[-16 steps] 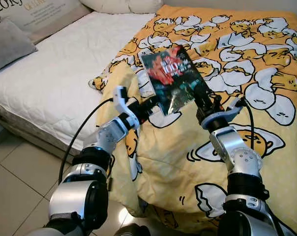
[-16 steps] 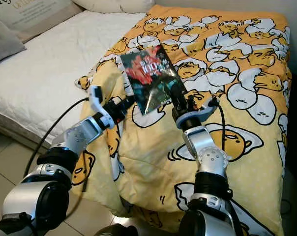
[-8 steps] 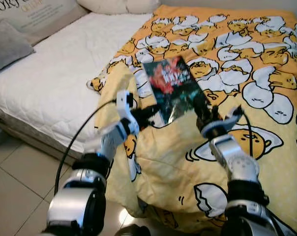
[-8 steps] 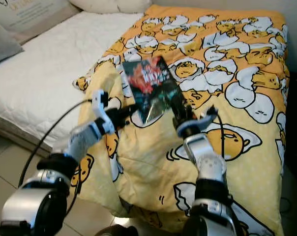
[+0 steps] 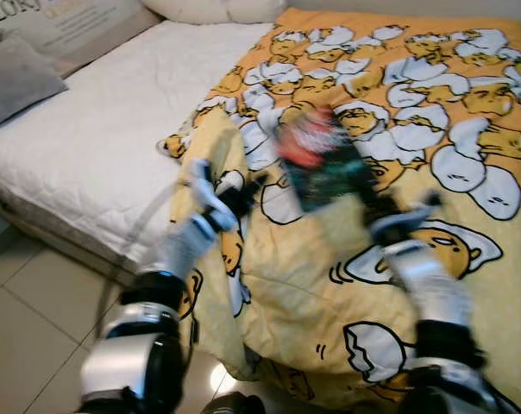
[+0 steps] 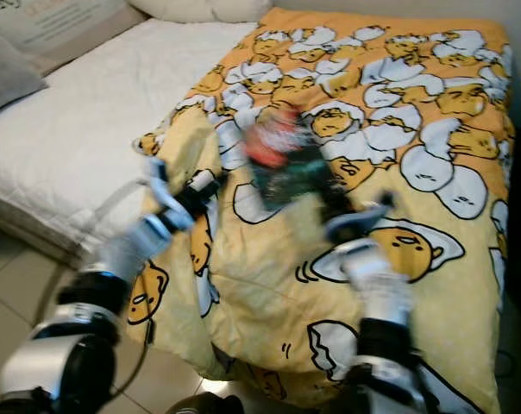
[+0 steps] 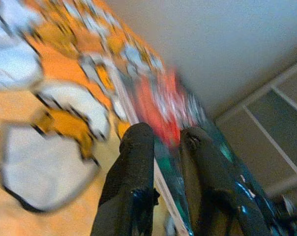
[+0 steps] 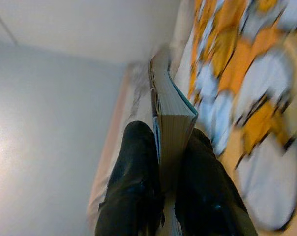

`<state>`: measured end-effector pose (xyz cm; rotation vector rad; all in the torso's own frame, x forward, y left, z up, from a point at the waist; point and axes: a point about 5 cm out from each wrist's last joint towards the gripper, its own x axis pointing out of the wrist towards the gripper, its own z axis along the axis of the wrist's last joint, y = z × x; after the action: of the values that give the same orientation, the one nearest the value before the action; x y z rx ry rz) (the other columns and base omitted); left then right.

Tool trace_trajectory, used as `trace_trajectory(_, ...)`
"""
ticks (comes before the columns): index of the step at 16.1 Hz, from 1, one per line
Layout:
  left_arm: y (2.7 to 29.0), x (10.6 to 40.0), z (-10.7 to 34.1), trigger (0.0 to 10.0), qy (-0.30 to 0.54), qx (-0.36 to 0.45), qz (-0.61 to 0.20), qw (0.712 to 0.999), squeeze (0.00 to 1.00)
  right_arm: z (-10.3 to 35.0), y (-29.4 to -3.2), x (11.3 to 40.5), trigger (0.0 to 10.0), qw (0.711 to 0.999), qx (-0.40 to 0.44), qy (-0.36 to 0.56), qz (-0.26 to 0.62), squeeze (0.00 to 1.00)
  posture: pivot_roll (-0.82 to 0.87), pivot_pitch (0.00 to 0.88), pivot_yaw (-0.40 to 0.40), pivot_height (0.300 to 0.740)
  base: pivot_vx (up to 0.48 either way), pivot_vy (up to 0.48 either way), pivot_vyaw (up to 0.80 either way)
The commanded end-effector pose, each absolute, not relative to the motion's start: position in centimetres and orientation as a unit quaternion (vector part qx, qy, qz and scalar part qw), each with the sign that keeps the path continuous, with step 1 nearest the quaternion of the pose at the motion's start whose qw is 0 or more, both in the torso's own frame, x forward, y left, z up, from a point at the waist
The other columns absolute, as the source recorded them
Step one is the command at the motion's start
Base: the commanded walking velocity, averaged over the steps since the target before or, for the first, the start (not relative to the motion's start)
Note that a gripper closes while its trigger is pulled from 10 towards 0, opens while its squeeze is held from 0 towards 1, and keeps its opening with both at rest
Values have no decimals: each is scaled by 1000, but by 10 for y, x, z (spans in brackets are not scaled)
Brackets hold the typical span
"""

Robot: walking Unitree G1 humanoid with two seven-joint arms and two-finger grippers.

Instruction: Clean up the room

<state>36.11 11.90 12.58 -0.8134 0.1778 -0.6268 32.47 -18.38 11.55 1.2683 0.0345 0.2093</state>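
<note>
A book [image 5: 323, 159] with a dark cover and red print is held up over the yellow duvet [image 5: 433, 95], blurred by motion. My right gripper [image 5: 377, 207] is shut on its lower right edge. In the right wrist view both fingers [image 8: 138, 162] pinch the book [image 8: 170, 128] at its page block. My left gripper [image 5: 241, 194] hovers to the left of the book's lower corner, with a small gap showing between them. The left wrist view shows the red and teal cover [image 7: 161, 105] just beyond that gripper [image 7: 166, 135].
The duvet with its egg-cartoon print covers the right half of the bed and hangs over the front edge. The bare white mattress [image 5: 114, 121] lies to the left, with a grey pillow [image 5: 19, 73] and cushions at the head. Tiled floor [image 5: 28, 345] lies at the lower left.
The book and right gripper have swung right and slightly down. The left gripper, earlier at the book's lower left corner, now sits apart from it. Both arms blur with motion.
</note>
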Motion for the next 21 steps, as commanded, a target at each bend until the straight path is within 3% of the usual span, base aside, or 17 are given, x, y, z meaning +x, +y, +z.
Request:
trace_trajectory(1, 120, 360, 127, 10000, 80, -394, -301, 865, 1000, 121, -178, 325, 0, 798, 593, 5, 112, 0, -139, 0, 175, 740, 0, 0, 0)
trace_trajectory(5, 117, 360, 130, 10000, 78, -395, -314, 860, 1000, 123, -175, 324, 0, 799, 589, 5, 116, 0, -146, 0, 178, 740, 0, 0, 0)
trace_trajectory(10, 128, 356, 115, 10000, 100, -184, -255, 944, 1000, 123, -182, 323, 0, 846, 527, -9, 83, 0, -145, 0, 170, 740, 0, 0, 0)
trace_trajectory(11, 138, 349, 113, 10000, 92, -129, -228, 961, 408, 125, -184, 320, 0, 896, 437, -13, 78, 0, -138, 0, 159, 740, 0, 0, 0)
trace_trajectory(12, 144, 341, 112, 10000, 82, -93, -217, 968, 184, 126, -183, 317, 0, 920, 384, -15, 80, 0, -131, 0, 149, 740, 0, 0, 0)
trace_trajectory(13, 150, 330, 109, 10000, 74, -45, -205, 975, 0, 125, -183, 312, 0, 935, 347, -16, 74, 0, -119, 0, 136, 740, 0, 0, 0)
trace_trajectory(15, 158, 319, 106, 10000, 68, 8, -172, 983, 0, 121, -183, 304, 275, 950, 306, 5, 61, 0, -96, 0, 111, 740, 0, 0, 0)
trace_trajectory(17, 164, 311, 104, 10000, 67, 2, -126, 990, 0, 117, -180, 301, 1294, 961, 271, 5, 52, 0, -84, 0, 96, 740, 0, 0, 0)
trace_trajectory(18, 167, 308, 104, 10000, 65, 1, -110, 992, 0, 117, -179, 300, 2196, 965, 257, 7, 49, 0, -72, 0, 82, 740, 0, 0, 0)
trace_trajectory(19, 169, 304, 105, 10000, 63, 10, -101, 993, 0, 116, -178, 297, 3725, 971, 236, 15, 45, 0, -67, 0, 77, 740, 0, 0, 0)
trace_trajectory(20, 171, 302, 105, 10000, 61, 13, -96, 993, 0, 116, -176, 296, 4078, 972, 232, 16, 46, 0, -69, 0, 79, 740, 0, 0, 0)
trace_trajectory(21, 172, 302, 106, 10000, 60, 10, -92, 994, 0, 115, -175, 295, 10000, 974, 220, 23, 45, 0, -76, 0, 86, 740, 0, 0, 0)
